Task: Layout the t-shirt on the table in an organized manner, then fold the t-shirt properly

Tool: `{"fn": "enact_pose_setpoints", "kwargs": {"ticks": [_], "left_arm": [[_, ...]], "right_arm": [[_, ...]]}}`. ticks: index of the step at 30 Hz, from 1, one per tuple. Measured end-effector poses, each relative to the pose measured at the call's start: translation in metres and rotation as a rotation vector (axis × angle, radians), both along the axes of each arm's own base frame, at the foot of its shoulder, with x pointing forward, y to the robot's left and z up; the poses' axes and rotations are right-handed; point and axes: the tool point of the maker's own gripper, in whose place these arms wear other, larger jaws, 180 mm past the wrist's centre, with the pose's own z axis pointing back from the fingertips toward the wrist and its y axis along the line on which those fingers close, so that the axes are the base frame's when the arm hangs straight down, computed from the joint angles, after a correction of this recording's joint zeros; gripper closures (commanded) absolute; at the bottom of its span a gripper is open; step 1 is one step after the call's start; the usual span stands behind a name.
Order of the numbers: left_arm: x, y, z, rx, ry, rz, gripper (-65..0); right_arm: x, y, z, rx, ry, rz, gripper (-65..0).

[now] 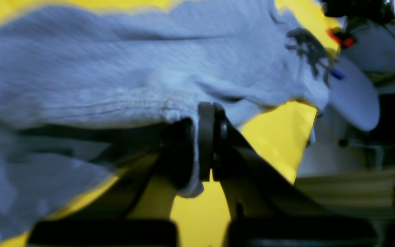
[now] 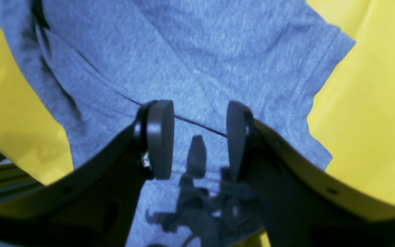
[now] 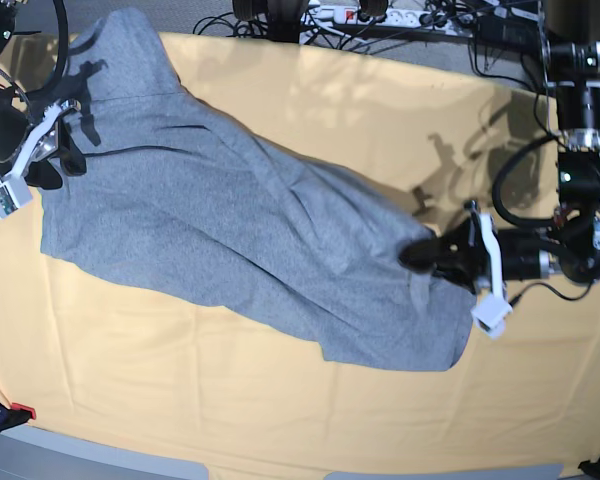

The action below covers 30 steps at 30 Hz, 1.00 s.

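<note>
I see the surface [image 3: 280, 420], draped in yellow-orange cloth, filling the base view. The t-shirt [image 3: 230, 240] lies on it, plain grey side up, stretched diagonally from ten o'clock to four o'clock, with creases along its length. At three o'clock, my left fingers [image 1: 206, 144] are closed, pinching a hemmed edge of the shirt. At nine o'clock, my right fingers [image 2: 197, 137] stand apart above the fabric, near a sleeve, gripping nothing.
</note>
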Motion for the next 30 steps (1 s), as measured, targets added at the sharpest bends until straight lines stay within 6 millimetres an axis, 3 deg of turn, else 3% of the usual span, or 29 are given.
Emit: {"fn": "enact_pose_setpoints", "kwargs": {"ticks": [4,9,15,21,27,30], "left_arm": [[-0.042,-0.012,-0.01,0.035,0.004,-0.077,0.0],[-0.075,-0.003,-0.014,0.124,0.004,-0.136,0.0],[-0.105,0.005,-0.02,0.202,0.028,-0.196,0.0],[-0.111,0.021,-0.018,0.288,0.023,-0.221,0.0],[-0.111,0.039,-0.017,0.359,0.028,-0.225,0.0],[-0.111,0.042,-0.017,0.372,0.03,-0.226,0.0]], "right_arm": [[-0.009,-0.007,-0.002,0.011,0.025,-0.033,-27.2],[-0.028,-0.033,0.012,0.032,0.002,-0.113,-27.2],[-0.079,-0.068,0.005,-0.02,0.091,-0.239,-27.2],[-0.115,-0.05,-0.017,0.077,0.164,-0.294,-27.2],[-0.121,-0.032,-0.031,0.176,0.13,-0.388,-27.6],[-0.122,-0.031,-0.039,0.196,0.119,-0.445,-34.5]]}}
